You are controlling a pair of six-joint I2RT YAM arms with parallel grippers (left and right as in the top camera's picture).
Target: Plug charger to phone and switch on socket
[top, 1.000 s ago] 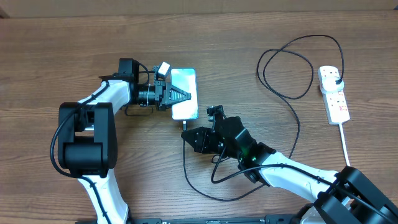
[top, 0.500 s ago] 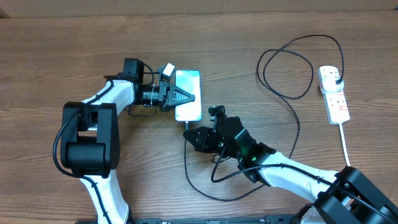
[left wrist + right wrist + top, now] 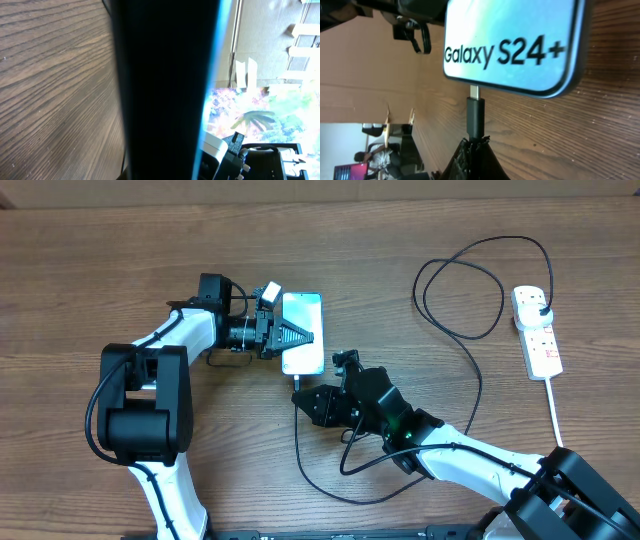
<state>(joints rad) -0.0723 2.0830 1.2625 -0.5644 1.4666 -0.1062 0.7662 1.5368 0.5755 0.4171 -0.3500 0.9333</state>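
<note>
Charger tip [image 3: 474, 95] meets phone [image 3: 515, 45]; right wrist and overhead show it.

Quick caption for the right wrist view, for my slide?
Right tool holds the charger connector, its metal tip at the edge of the Galaxy S24+ phone.

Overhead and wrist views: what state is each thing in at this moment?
phone: screen lit, clamped by the left hand.
charger: connector tip at the phone's port, metal showing, not fully in; plug in the socket.
socket: switch position cannot be told.
left hand: shut on the phone.
right hand: shut on the charger connector.
</note>
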